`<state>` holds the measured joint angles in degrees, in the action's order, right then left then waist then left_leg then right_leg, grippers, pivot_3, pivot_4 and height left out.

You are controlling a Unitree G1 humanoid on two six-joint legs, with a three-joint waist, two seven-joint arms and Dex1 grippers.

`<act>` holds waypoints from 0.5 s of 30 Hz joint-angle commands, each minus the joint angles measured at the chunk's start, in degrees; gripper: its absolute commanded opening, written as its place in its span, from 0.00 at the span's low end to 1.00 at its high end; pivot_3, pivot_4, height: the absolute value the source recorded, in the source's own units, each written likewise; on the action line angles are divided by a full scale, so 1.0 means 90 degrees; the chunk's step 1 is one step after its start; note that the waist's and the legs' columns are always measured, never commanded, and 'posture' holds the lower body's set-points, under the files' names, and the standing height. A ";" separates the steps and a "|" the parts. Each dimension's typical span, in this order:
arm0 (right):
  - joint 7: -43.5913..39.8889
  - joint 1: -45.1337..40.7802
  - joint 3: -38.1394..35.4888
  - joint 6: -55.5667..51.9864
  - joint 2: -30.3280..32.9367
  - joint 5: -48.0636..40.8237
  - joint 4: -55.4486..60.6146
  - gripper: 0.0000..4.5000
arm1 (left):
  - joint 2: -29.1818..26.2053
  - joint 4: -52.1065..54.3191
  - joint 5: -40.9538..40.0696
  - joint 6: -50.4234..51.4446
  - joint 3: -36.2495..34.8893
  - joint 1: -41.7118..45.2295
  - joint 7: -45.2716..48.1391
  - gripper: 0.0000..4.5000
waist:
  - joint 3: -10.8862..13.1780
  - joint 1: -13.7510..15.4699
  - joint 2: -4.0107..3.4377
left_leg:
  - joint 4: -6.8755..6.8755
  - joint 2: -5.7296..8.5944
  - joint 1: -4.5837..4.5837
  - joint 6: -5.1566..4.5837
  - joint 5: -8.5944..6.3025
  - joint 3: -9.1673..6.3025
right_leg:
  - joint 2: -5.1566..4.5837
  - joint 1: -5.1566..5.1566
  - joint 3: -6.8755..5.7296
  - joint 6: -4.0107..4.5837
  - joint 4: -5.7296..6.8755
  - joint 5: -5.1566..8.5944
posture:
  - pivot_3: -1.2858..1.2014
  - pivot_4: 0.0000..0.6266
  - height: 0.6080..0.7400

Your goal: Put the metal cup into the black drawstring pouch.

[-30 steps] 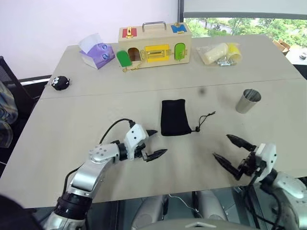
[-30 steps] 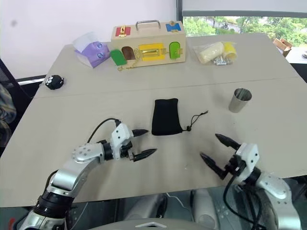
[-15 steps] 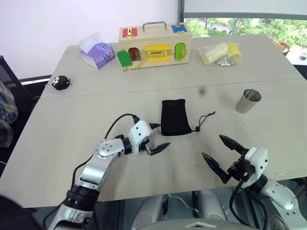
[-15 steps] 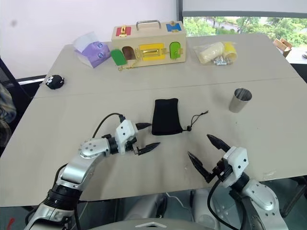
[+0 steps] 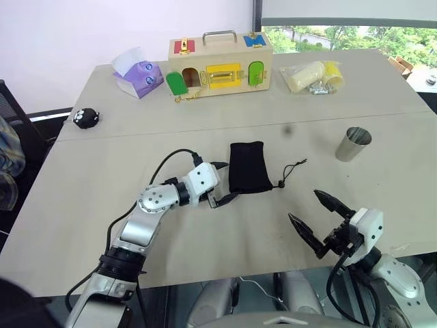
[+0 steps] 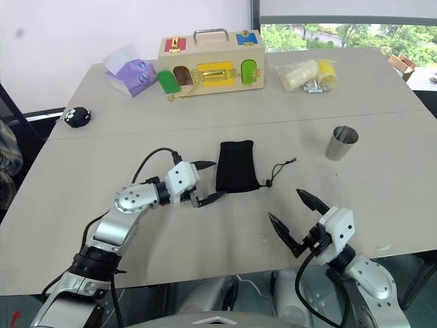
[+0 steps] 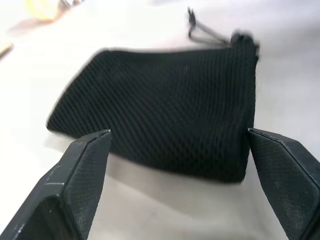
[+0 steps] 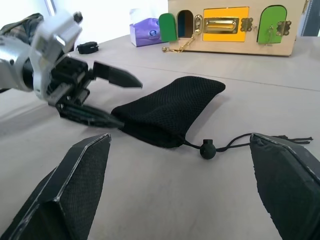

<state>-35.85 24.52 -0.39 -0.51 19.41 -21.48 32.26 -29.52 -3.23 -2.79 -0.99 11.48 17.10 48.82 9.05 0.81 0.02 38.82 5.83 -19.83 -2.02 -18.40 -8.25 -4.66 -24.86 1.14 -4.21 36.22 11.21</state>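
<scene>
I am bringing the left gripper [image 5: 224, 183] to the left edge of the black drawstring pouch [image 5: 247, 167], which is lying flat near the middle of the table [image 5: 95, 178]. Its two fingers are standing wide apart, one toward the far side and one toward the near side of the pouch's left edge, and I am not seeing them touch the fabric yet. The cord and toggle [image 5: 279, 184] are lying at the pouch's near right corner, so I judge the mouth is on the near end.

The right gripper [image 5: 322, 223] is hanging near the table's near edge, to the right, with its fingers also apart and holding nothing. The metal cup [image 5: 354, 144] is standing upright far to the right, well apart from the pouch and from both grippers.

To do this step well, I think I should pinch only the upper layer of fabric close to the mouth, not the whole flat pouch, so that the opening can be lifted. I should also keep clear of the cord, because pulling it may draw the mouth closed.
</scene>
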 commanded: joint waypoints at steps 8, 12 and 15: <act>0.0173 0.0097 0.0047 0.0256 -0.0092 0.0048 0.0159 1.00 | 0.0269 -0.0378 0.0025 -0.0397 0.0025 0.0405 0.0020 0.51 | 0.0000 -0.0002 0.0000 | 0.0000 -0.0001 0.0000 0.0000 0.0000 0.0000 | 0.0002 0.0000 0.0001 0.0000 0.0001 0.0000 | 0.52 0.24 0.77; 0.0199 0.0131 0.0028 0.0279 -0.0082 0.0050 0.0169 1.00 | 0.0295 -0.0457 0.0030 -0.0450 0.0026 0.0450 0.0067 0.05 | 0.0000 -0.0003 0.0000 | 0.0001 -0.0001 0.0000 0.0000 0.0000 0.0000 | 0.0003 0.0000 0.0002 0.0000 0.0001 0.0000 | 0.52 0.24 0.77; 0.0242 0.0078 -0.0027 0.0299 -0.0067 0.0088 0.0172 1.00 | 0.0314 -0.0516 0.0046 -0.0483 0.0029 0.0476 0.0072 0.01 | 0.0000 -0.0002 0.0000 | 0.0001 -0.0001 0.0000 0.0000 0.0000 0.0000 | 0.0003 0.0000 0.0001 0.0000 0.0001 0.0000 | 0.52 0.24 0.77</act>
<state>-34.23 25.47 0.03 0.66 18.81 -20.52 32.25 -26.79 -8.14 -2.26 -4.19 11.84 20.41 49.25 9.05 0.79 0.01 38.83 5.83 -19.83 -2.02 -18.40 -8.25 -4.64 -24.87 1.15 -4.21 36.23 11.21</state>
